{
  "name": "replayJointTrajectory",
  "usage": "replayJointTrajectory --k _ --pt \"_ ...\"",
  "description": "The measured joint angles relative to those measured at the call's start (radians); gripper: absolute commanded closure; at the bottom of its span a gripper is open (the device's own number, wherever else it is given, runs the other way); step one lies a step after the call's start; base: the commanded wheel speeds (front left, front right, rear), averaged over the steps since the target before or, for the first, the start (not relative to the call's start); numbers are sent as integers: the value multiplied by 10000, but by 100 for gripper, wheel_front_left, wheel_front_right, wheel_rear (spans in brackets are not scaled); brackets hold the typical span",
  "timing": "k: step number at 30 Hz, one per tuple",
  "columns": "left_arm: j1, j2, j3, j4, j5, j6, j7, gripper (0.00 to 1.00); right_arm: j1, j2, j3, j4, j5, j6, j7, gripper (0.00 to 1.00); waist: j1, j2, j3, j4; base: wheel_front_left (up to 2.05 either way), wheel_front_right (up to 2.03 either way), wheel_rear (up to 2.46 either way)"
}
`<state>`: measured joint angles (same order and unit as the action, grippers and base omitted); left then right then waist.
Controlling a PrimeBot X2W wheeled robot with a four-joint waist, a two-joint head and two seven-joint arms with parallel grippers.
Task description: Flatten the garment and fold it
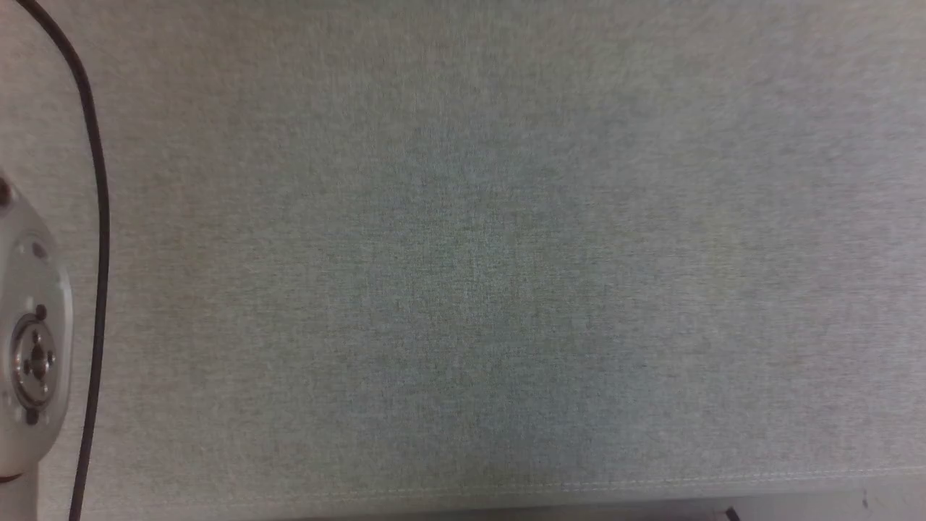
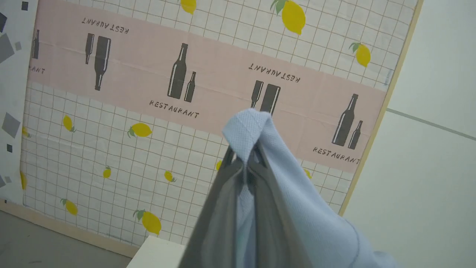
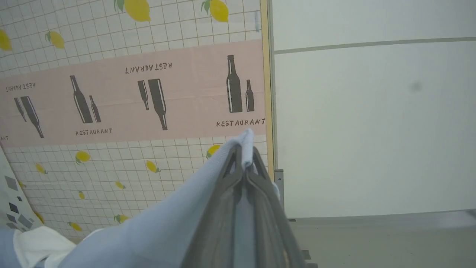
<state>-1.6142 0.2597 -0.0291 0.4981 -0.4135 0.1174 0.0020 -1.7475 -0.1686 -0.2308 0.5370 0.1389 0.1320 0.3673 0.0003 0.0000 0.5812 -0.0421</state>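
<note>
In the left wrist view the garment runs off the bottom edge, and its pinched fold partly covers the tips of the left fingers. A pale block is cut by the bottom edge; what it is cannot be told. In the right wrist view the garment leaves by the bottom and left edges, partly covering the right fingers. In the head view the left edge cuts an arm part, and a cable runs out top and bottom.

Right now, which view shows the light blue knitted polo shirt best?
The right wrist view: the light blue polo shirt runs from the right gripper, shut on it, down to a white part. The left wrist view has a pinched fold in the left gripper. The head view looks at grey cloth.
</note>
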Motion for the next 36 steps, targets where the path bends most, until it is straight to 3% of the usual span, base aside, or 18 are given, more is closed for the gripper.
replayJointTrajectory --k 6,14,20,24,36 --pt "67 -355 119 892 -422 -357 -658 100 365 -309 640 224 771 0 -222 100 0 0 730 183 0 0 0" --pt "1757 -752 228 2165 -1009 -1266 -1728 100 2703 -736 1522 242 2059 0 -704 100 -1 0 481 538 0 0 0" --pt "4079 -1398 453 2792 -1682 -1891 -2265 100 5758 -1164 2560 -510 3198 -2 -1170 100 -2 0 -525 743 0 0 0" --pt "5982 -1643 240 2932 -1785 -2117 -2420 100 7961 -1229 2732 -1204 4090 -2 -1406 100 -4 0 -1401 874 0 0 0" --pt "11355 -1804 -466 2351 -1852 -2282 -1862 100 14172 -880 2671 -2481 4612 0 -1390 100 -4 0 -3884 1059 0 0 0"
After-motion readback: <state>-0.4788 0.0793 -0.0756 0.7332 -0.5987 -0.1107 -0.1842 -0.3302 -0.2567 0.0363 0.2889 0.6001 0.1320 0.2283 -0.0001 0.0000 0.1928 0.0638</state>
